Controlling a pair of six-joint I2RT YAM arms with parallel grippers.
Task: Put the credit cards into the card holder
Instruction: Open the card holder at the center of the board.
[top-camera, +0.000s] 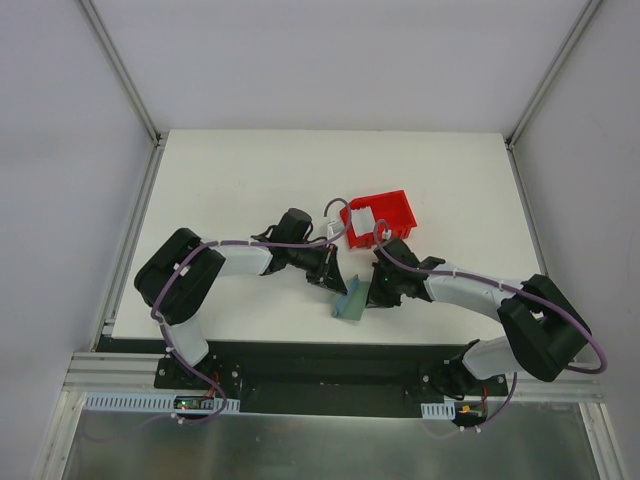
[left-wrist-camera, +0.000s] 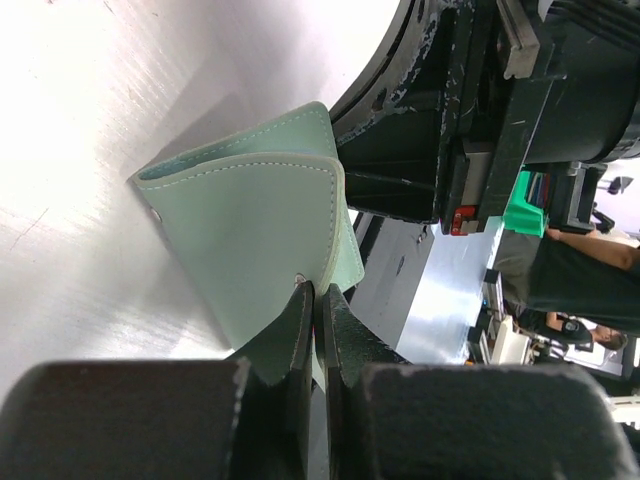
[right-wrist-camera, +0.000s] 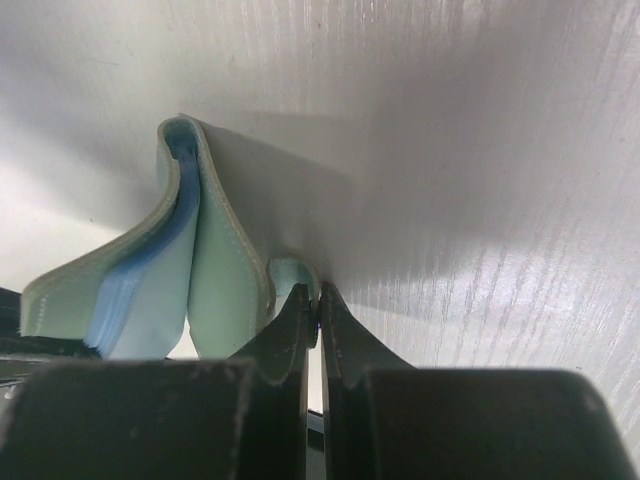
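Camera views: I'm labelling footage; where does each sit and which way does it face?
Top external: above and behind the robot, looking down on table, red bin, left arm, right arm; left tool and right tool meet at the card holder.
Left wrist: on the left arm, looking past its shut fingers at the card holder's green outside.
Right wrist: on the right arm, past its shut fingers at the card holder's blue inside.
Shared: both wrist views show the card holder, from opposite sides.

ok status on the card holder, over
Both shut on card holder: left gripper, right gripper. Part open between them. Behind it the red bin, clear.
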